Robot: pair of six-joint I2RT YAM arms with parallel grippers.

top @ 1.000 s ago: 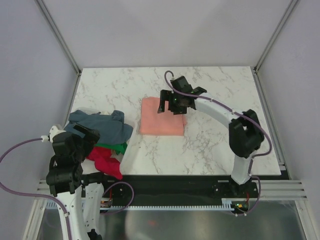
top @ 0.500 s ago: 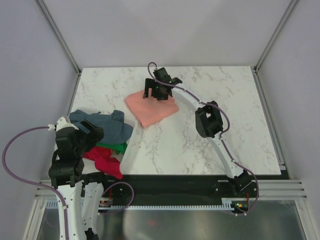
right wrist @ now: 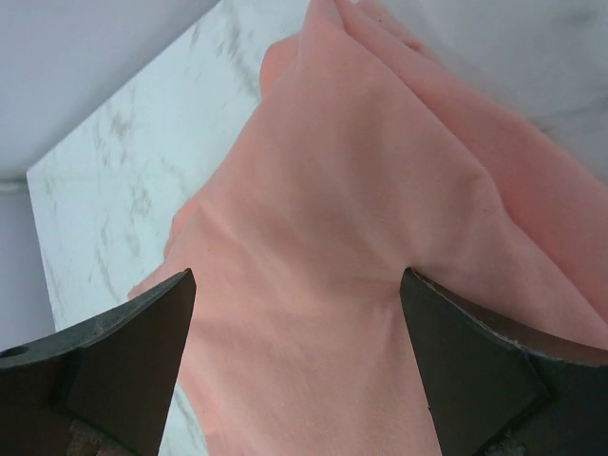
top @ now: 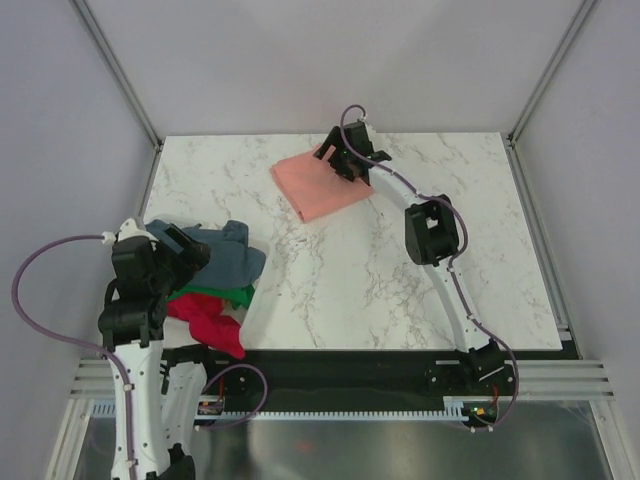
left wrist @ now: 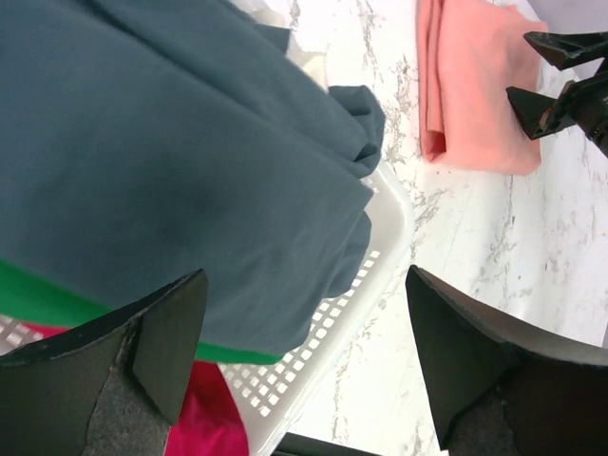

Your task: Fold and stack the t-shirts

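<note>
The salmon-pink t-shirt (top: 314, 187) lies folded at the far middle of the table and fills the right wrist view (right wrist: 361, 237). My right gripper (top: 343, 160) is open, its fingertips (right wrist: 427, 313) spread wide and resting on the shirt's top (right wrist: 294, 313). The grey-blue t-shirt (top: 215, 255) lies heaped over the green t-shirt (top: 228, 295) and the red t-shirt (top: 212, 325) in the basket at the left. My left gripper (top: 185, 255) is open and empty above the grey-blue shirt (left wrist: 171, 161), its midpoint (left wrist: 304, 328) over the basket's rim.
The white mesh basket (left wrist: 356, 299) stands at the table's near left, its corner (top: 252, 300) jutting toward the middle. Metal frame posts (top: 120, 80) and grey walls enclose the marble table (top: 400, 270).
My right arm has stretched out and slid the salmon-pink shirt from the table's middle to the far edge, turning it. My left gripper has shifted slightly over the basket.
</note>
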